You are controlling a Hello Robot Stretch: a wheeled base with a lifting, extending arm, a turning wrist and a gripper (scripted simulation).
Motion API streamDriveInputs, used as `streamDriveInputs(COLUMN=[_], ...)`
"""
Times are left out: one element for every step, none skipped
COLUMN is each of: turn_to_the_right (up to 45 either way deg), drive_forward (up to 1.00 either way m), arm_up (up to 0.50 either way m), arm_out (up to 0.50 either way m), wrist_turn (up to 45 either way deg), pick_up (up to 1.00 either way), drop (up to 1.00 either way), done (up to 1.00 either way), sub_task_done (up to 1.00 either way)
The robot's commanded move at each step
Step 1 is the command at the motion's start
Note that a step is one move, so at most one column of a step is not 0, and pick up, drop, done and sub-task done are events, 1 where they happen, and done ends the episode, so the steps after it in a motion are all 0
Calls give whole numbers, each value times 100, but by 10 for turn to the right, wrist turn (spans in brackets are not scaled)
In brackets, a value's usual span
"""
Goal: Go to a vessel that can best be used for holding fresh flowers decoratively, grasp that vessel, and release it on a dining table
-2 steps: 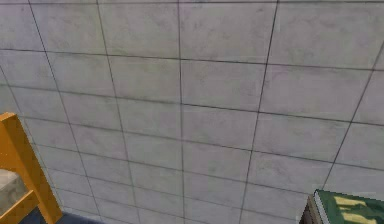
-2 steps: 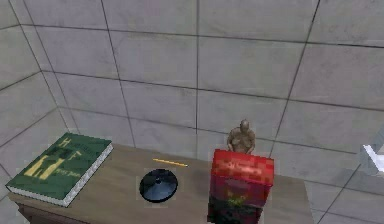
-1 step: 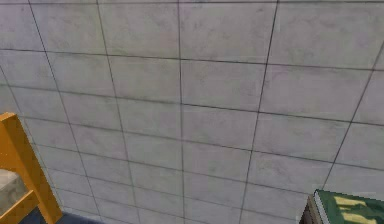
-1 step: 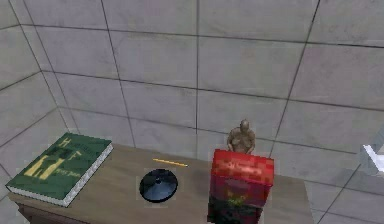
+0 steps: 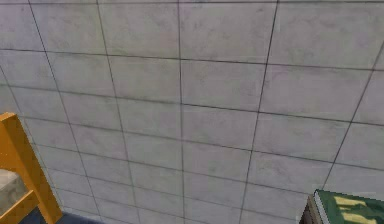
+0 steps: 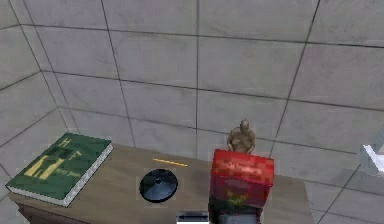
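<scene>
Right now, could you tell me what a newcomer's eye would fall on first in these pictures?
The bright red box on the wooden table in the arm side view stands out most, with a small statue behind it. Next comes the green book at the table's left end, beside a dark round object.

Matt brown wooden tabletop (image 6: 125, 172) — smooth, pale grey tiles (image 5: 200, 100)

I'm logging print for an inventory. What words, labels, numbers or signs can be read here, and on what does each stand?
No text can be read.
On the green book, the cover has yellowish marks, too blurred to read.
On the red box, the front has dark marks, too blurred to read.
</scene>
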Motion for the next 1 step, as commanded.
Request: streamDriveInputs(turn_to_the_right=[0], drive_forward=[0], arm_up=[0], arm_out=[18], wrist_turn=[0], pick_up=[0], drop=[0], done=[0], sub_task_done=[0])
